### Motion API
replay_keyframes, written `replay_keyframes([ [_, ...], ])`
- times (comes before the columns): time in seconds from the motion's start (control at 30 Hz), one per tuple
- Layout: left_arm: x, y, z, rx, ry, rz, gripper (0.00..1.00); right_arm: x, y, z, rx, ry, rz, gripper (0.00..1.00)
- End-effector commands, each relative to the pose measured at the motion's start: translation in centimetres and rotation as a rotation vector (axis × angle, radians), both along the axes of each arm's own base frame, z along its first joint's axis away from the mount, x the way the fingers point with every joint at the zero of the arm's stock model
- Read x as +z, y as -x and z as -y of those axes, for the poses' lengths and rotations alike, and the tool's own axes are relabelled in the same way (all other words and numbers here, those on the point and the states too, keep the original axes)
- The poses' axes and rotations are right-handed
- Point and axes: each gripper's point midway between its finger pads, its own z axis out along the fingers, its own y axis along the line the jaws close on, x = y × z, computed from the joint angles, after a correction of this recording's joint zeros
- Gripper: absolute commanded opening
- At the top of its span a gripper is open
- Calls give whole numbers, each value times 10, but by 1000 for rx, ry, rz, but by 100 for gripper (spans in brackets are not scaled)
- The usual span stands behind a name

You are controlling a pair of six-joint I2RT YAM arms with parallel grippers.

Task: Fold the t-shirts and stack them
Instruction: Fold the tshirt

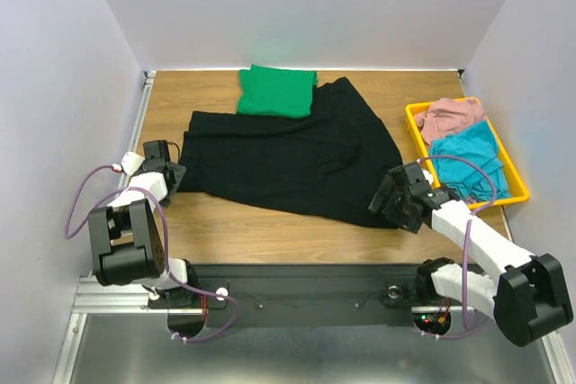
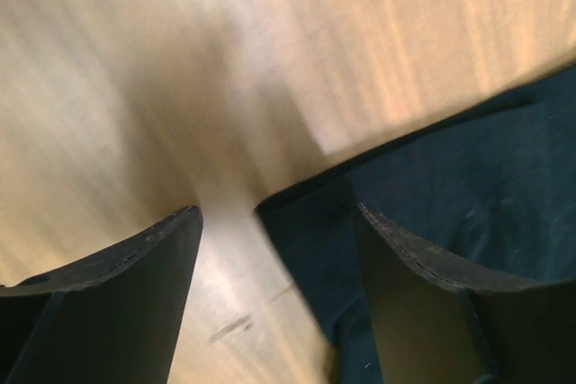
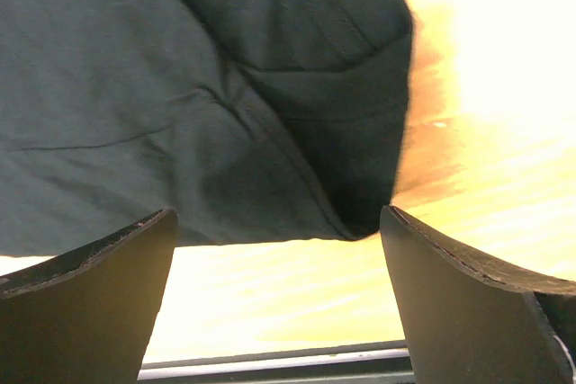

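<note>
your arms crouch at the two near corners of the black t-shirt (image 1: 288, 155).
left gripper (image 2: 279, 222) stands with jaws apart astride the shirt's left corner, nothing pinched; right gripper (image 3: 279, 222) gapes wide at the right corner, likewise empty. you see the shirt spread flat on the wooden table (image 1: 270, 227), the folded green t-shirt (image 1: 276, 92) overlapping its far edge.

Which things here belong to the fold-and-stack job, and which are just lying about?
Job:
- black t-shirt, spread out
- green t-shirt, folded, at the black one's far edge

- yellow tray, at the right
- pink cloth and teal cloth, bunched inside the tray

Lying about:
- nothing
</note>
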Motion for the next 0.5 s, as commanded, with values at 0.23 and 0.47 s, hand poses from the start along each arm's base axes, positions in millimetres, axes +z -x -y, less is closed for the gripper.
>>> replay_keyframes([
  [0.23,-16,-10,24,-73,115,43,78,-9,7,11,-73,30,-24,100],
  [0.47,-26,-22,28,-95,143,33,70,-12,7,16,-110,45,-24,100],
])
